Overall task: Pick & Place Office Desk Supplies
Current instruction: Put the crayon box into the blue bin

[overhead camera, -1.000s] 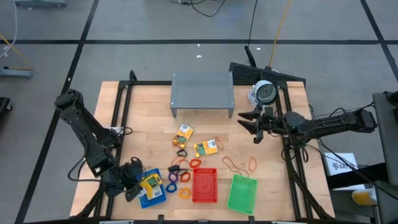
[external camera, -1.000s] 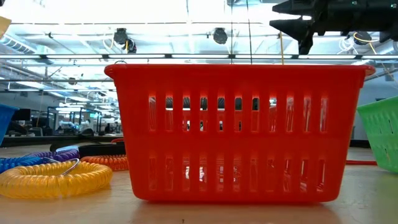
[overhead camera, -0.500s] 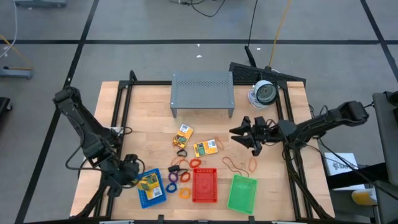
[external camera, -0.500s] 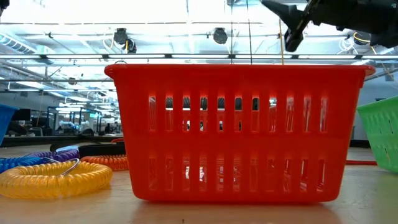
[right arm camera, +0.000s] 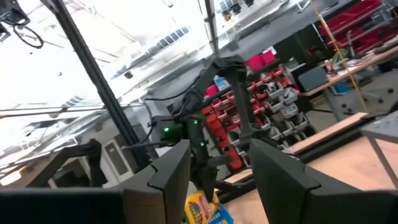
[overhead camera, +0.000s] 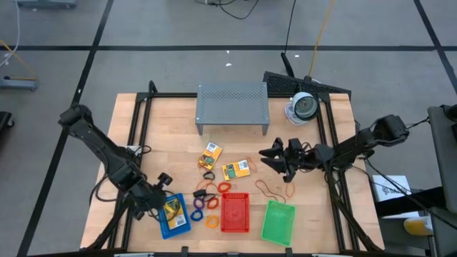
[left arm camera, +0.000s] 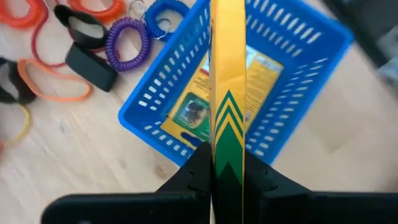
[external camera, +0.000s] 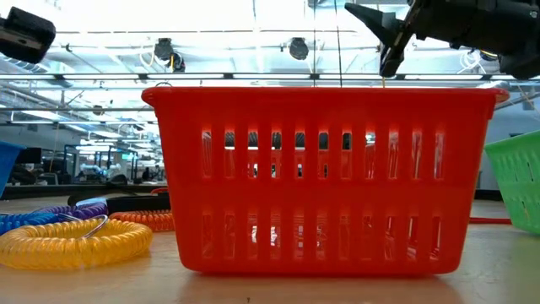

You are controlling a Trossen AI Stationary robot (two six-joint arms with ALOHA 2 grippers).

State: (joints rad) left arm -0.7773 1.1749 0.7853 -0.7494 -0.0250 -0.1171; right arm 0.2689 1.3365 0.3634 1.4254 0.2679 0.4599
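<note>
While the right gripper hovered with jaws partly open above the table beside a crayon box, the left gripper pinched another crayon box edgewise over the blue tray, where a third lay.

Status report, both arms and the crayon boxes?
Left gripper shut on crayon box, above blue tray. Right gripper open, empty, beside table box. Path clear.

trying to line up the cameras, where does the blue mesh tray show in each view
High view: blue mesh tray at the table's front edge, left of the red mesh tray, under the left gripper.
Low view: only a blue sliver at the far left edge.
Left wrist view: centre, a crayon box inside.
Right wrist view: not in it.
Shared landmark: the purple ring beside the tray.
</note>
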